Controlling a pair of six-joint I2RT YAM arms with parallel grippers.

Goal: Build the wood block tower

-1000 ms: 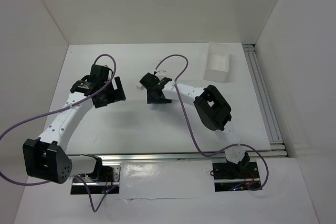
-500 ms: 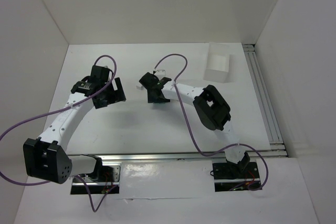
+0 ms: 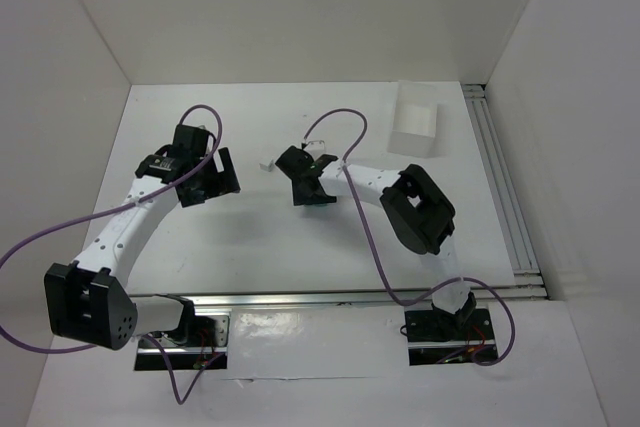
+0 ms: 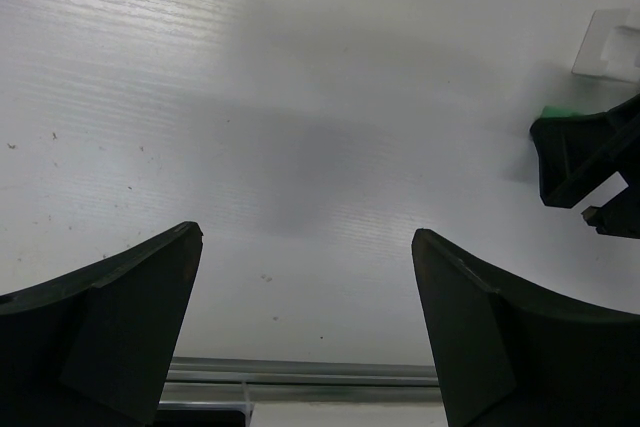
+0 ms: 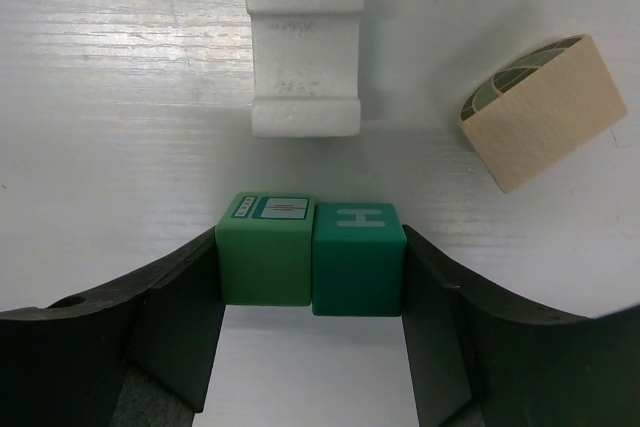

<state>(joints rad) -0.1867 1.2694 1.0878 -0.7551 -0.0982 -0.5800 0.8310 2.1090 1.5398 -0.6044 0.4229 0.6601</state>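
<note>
Two green cubes [image 5: 300, 252], side by side on the table [image 5: 120, 97], are clamped by the right pincer [image 5: 311, 277]; beyond them a white block [image 5: 304, 47] and tan rounded piece [image 5: 545, 112] are seen; the left pincer [image 4: 307, 237] is spread apart.

White-linked arms [image 3: 120, 232] with black joint housings, black fingers [image 5: 150, 327] and looping purple cables [image 3: 204, 105]

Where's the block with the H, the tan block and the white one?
H block [image 5: 358, 223]: right wrist view, its top face.
Tan block [image 5: 548, 117]: right wrist view, its flat top.
White block [image 5: 304, 47]: right wrist view, its middle.
</note>
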